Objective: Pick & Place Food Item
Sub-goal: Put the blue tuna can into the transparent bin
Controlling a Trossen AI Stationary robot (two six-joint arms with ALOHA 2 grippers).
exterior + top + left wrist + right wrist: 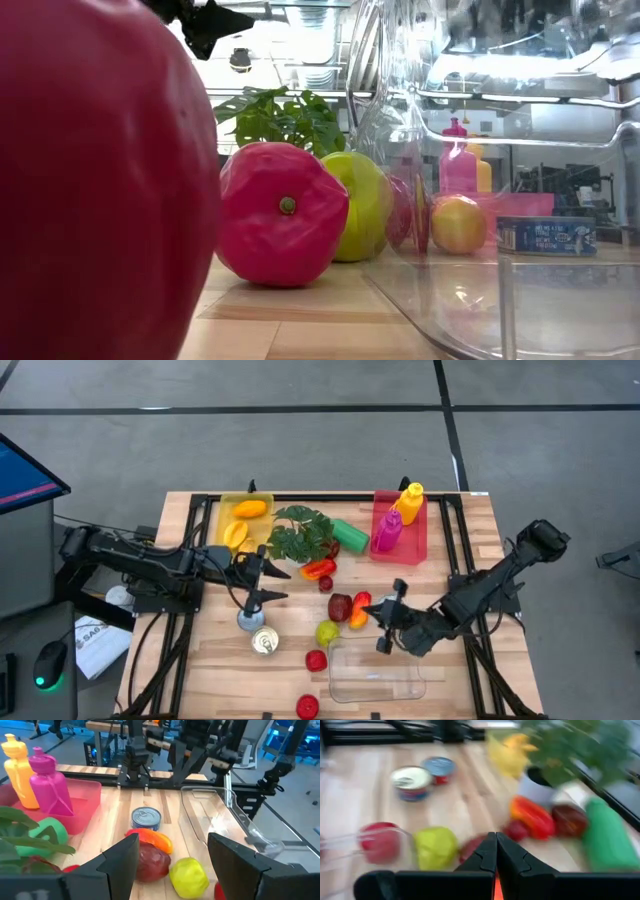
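Observation:
Loose food lies mid-table: an orange-red pepper (360,609), a dark red apple (340,605), a yellow-green fruit (327,631) and a red fruit (316,660). A clear plastic container (375,672) stands near the front edge. My right gripper (378,617) hovers beside the pepper, its fingers shut (496,851). My left gripper (272,584) is open over the table between the potted plant (300,532) and two tins (265,643); past its fingers (172,865) I see the apple (150,862), the fruit (189,877) and the pepper (150,839). My right gripper's fingers are closed tip to tip, coming level from the table's right. A sliver of orange (495,889) shows in the slit near their base. Whether they touch the orange-red pepper, I cannot tell. My left gripper touches nothing.
A yellow bin (245,520) with yellow foods and a pink bin (400,528) with two bottles stand at the far edge, a green item (350,535) between them. Another red-orange pepper (318,568) lies by the plant. A red fruit (307,706) sits at the near edge.

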